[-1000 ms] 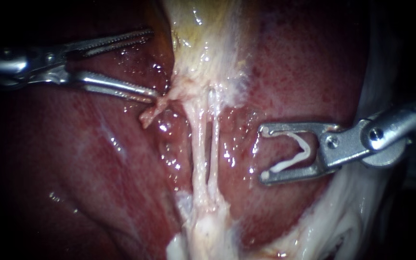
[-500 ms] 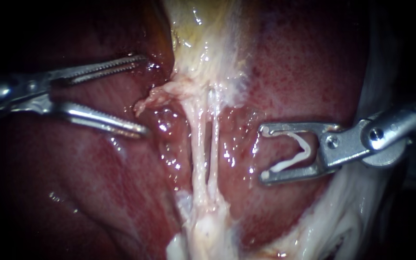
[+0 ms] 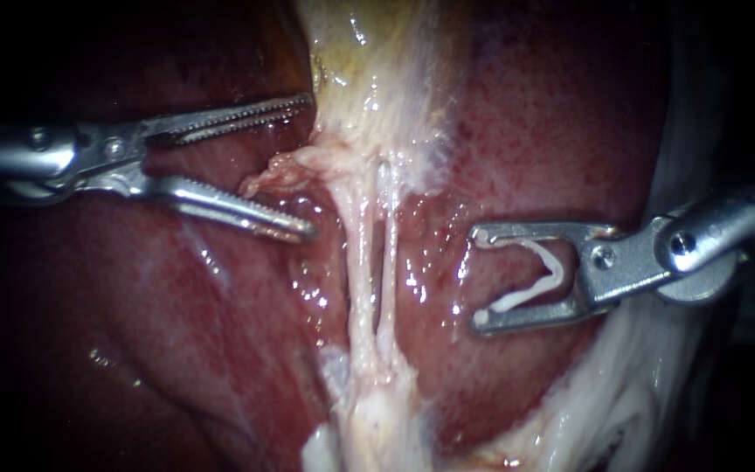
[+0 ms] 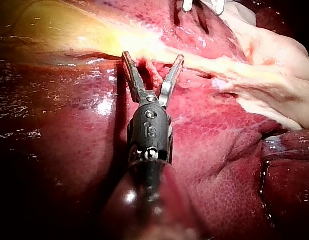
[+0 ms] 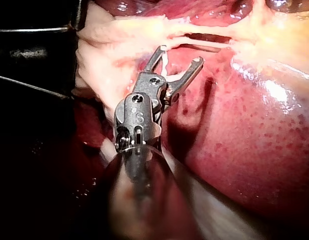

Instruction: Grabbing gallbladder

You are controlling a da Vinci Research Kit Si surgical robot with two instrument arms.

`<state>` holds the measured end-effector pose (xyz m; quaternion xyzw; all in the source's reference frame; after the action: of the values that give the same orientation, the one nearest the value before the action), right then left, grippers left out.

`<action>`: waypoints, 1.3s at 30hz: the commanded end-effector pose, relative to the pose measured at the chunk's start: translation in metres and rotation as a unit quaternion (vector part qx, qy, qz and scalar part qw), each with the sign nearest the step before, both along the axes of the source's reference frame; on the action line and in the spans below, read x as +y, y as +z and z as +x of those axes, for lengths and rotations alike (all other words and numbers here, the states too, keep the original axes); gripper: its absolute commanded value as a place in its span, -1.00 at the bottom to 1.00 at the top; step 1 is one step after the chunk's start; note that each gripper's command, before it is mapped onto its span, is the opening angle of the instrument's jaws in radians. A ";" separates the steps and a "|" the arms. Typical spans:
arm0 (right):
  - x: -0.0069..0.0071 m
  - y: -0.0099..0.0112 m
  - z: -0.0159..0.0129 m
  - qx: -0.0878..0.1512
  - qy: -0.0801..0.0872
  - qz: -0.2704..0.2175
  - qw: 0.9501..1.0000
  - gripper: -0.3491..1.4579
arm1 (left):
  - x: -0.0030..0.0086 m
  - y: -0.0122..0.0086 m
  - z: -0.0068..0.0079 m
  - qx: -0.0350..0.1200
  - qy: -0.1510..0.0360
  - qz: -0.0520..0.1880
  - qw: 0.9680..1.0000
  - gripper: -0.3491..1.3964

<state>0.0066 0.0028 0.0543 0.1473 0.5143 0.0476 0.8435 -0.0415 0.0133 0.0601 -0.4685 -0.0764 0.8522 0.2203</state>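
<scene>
left instrument: slim silver shaft with toothed jaws, left instrument [image 3: 309,168]; jaws gaping wide, nothing gripped
right instrument: silver shaft with forked jaws, right instrument [image 3: 478,278]; well apart from the left one; jaws stand wide but carry a white V-shaped clip [image 3: 539,275], its legs resting against both jaws
gallbladder: pale yellow-white glistening sac, the gallbladder [image 3: 369,61]; lies just ahead of the left jaws, its edge beside the upper jaw tip; contact there can't be told
tag: frayed pink tissue tag [image 3: 281,172] at the sac's narrow end; sits between the open left jaws, not pinched; the left wrist view shows the same
tubes: two thin pale tubes [image 3: 365,262] run from the sac's narrow end, past the lower left jaw tip; between the two instruments
liver: dark red wet liver [image 3: 133,306] under both instruments
handling: judged soft, wet, slippery, thin-walled; the toothed jaws should hold it, but a hard squeeze could tear it
where to grip: likely the thicker fold at the narrow end just past the tag; the tag alone looks too flimsy
risk: the lower jaw may catch the nearer tube or dig into the liver on closing
</scene>
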 end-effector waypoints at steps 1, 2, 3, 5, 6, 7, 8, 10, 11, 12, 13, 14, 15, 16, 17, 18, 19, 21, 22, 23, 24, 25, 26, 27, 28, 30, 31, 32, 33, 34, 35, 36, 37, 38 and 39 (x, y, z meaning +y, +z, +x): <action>0.0000 0.0000 0.0000 0.000 0.000 0.000 1.000 -0.08 | -0.0002 0.0000 0.0000 0.001 0.001 0.000 1.000 0.29; 0.0000 0.0000 0.0000 0.000 0.000 0.000 1.000 -0.08 | -0.0002 0.0000 0.0000 0.001 0.001 0.000 1.000 0.27; 0.0000 0.0000 0.0000 0.000 0.000 0.000 1.000 -0.08 | -0.0003 0.0000 0.0000 0.003 0.002 0.000 1.000 0.25; 0.0000 0.0000 0.0000 0.000 0.000 0.000 1.000 -0.08 | -0.0004 -0.0001 0.0000 0.003 0.002 0.000 1.000 0.21; 0.0000 0.0000 0.0000 0.000 0.000 0.000 1.000 -0.08 | -0.0004 -0.0001 0.0000 0.003 0.002 0.000 1.000 0.17; 0.0000 0.0000 0.0000 0.000 0.000 0.000 1.000 -0.08 | -0.0005 -0.0002 0.0001 0.002 0.002 0.000 1.000 0.11; 0.0000 0.0000 0.0000 0.000 0.000 0.000 1.000 -0.08 | -0.0005 -0.0002 0.0002 0.004 0.003 0.001 1.000 0.06; 0.0000 0.0000 0.0000 0.000 0.000 0.000 1.000 -0.08 | -0.0005 -0.0002 0.0003 0.005 0.003 0.001 1.000 -0.12; 0.0000 0.0000 0.0000 0.000 0.000 0.000 1.000 -0.08 | -0.0005 -0.0002 0.0003 0.007 0.003 0.001 1.000 -0.21; 0.0000 0.0000 0.0000 0.000 0.000 0.000 1.000 -0.08 | -0.0005 -0.0001 0.0004 0.009 0.002 0.001 1.000 -0.31; 0.0000 0.0000 0.0000 0.000 0.000 0.000 1.000 -0.08 | -0.0004 0.0000 0.0004 0.012 0.001 0.000 1.000 -0.45; 0.0000 0.0000 0.0000 0.000 0.000 0.000 1.000 -0.08 | -0.0003 0.0001 0.0005 0.016 0.001 0.000 1.000 -0.54; 0.0000 0.0000 0.0000 0.000 0.000 0.000 1.000 -0.08 | -0.0001 0.0003 0.0006 0.019 0.001 0.000 1.000 -0.64; 0.0000 0.0000 0.0000 0.000 0.000 0.000 1.000 -0.08 | 0.0001 0.0006 0.0008 0.022 0.000 -0.001 1.000 -0.77; 0.0000 0.0000 0.0000 0.000 0.000 0.000 1.000 -0.08 | 0.0003 0.0008 0.0009 0.026 0.000 -0.001 1.000 -0.85; 0.0000 0.0000 0.0000 0.000 0.000 0.000 1.000 -0.08 | 0.0004 0.0011 0.0011 0.029 -0.001 -0.002 1.000 -0.89; 0.0000 0.0000 0.0000 0.000 0.000 0.000 1.000 -0.08 | 0.0007 0.0014 0.0013 0.032 -0.002 -0.002 0.999 -0.93; 0.0000 0.0000 0.0000 0.000 0.000 0.000 1.000 -0.08 | 0.0010 0.0018 0.0018 0.036 -0.003 -0.003 0.999 -1.00; -0.0001 0.0000 0.0000 0.000 0.000 0.000 1.000 -0.08 | 0.0011 0.0020 0.0020 0.039 -0.004 -0.004 0.999 -1.00; -0.0001 -0.0001 0.0000 0.000 0.000 0.000 1.000 -0.08 | 0.0013 0.0022 0.0023 0.042 -0.003 -0.004 0.999 -1.00; -0.0001 -0.0001 0.0000 0.000 0.000 0.000 1.000 -0.08 | 0.0013 0.0023 0.0025 0.047 0.000 -0.005 0.999 -1.00; -0.0001 -0.0001 0.0000 0.000 0.000 0.000 1.000 -0.08 | 0.0013 0.0023 0.0027 0.049 -0.002 0.000 0.999 -1.00; -0.0001 -0.0001 0.0000 0.000 0.000 0.000 1.000 -0.08 | 0.0011 0.0022 0.0029 0.053 -0.002 0.007 0.999 -1.00; -0.0001 -0.0001 0.0000 0.000 0.000 0.000 1.000 -0.08 | 0.0010 0.0020 0.0031 0.056 -0.003 0.013 0.998 -1.00; -0.0001 -0.0001 0.0000 0.000 0.000 0.000 1.000 -0.08 | 0.0009 0.0018 0.0032 0.058 -0.005 0.019 0.998 -1.00; -0.0001 -0.0001 -0.0001 0.000 0.000 0.000 1.000 -0.08 | 0.0006 0.0008 0.0033 0.067 -0.005 0.028 0.997 -1.00; -0.0001 -0.0001 -0.0001 0.000 0.000 0.000 1.000 -0.08 | 0.0006 0.0004 0.0032 0.067 -0.004 0.030 0.997 -1.00; -0.0001 -0.0001 -0.0001 0.000 0.000 0.000 1.000 -0.08 | 0.0006 -0.0003 0.0032 0.067 -0.004 0.035 0.997 -1.00; -0.0001 -0.0001 -0.0001 0.000 0.000 0.000 1.000 -0.08 | 0.0006 -0.0009 0.0031 0.067 -0.005 0.036 0.997 -1.00; -0.0001 -0.0001 -0.0001 0.000 0.000 0.000 1.000 -0.08 | 0.0007 -0.0014 0.0031 0.065 -0.003 0.039 0.997 -1.00; -0.0001 -0.0001 -0.0001 0.000 0.000 0.000 1.000 -0.08 | 0.0009 -0.0022 0.0031 0.064 -0.001 0.041 0.997 -1.00; -0.0001 -0.0001 -0.0001 0.000 0.000 0.000 1.000 -0.08 | 0.0012 -0.0028 0.0032 0.062 0.000 0.044 0.997 -1.00; -0.0001 -0.0001 -0.0001 0.000 0.000 0.000 1.000 -0.08 | 0.0015 -0.0035 0.0033 0.061 0.000 0.046 0.997 -1.00; -0.0001 -0.0001 -0.0001 0.000 -0.001 0.000 1.000 -0.08 | 0.0019 -0.0041 0.0035 0.060 0.001 0.048 0.997 -1.00; -0.0001 -0.0001 -0.0001 0.000 -0.001 0.000 1.000 -0.08 | 0.0024 -0.0047 0.0037 0.059 0.002 0.050 0.997 -1.00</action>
<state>0.0065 0.0026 0.0542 0.1475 0.5144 0.0471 0.8434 -0.0375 0.0162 0.0546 -0.4038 -0.1096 0.8742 0.2463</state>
